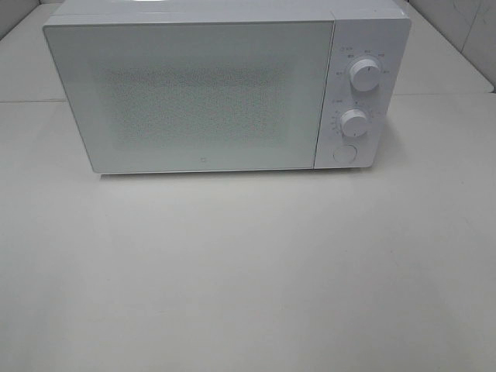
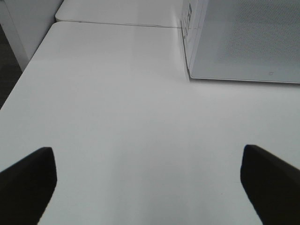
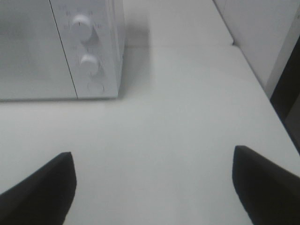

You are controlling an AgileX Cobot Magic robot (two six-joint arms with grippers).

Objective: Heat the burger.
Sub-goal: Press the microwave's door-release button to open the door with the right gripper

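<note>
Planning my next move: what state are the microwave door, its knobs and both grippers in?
Microwave door: shut.
Upper knob: setting unreadable.
Lower knob: setting unreadable.
Left gripper: open, empty.
Right gripper: open, empty.
Burger: not in view.

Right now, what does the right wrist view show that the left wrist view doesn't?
Right wrist only: the upper knob, lower knob, round button and the open right gripper. Left wrist only: the left side wall of the microwave and the open left gripper. Both: its shut door and the white table.
</note>
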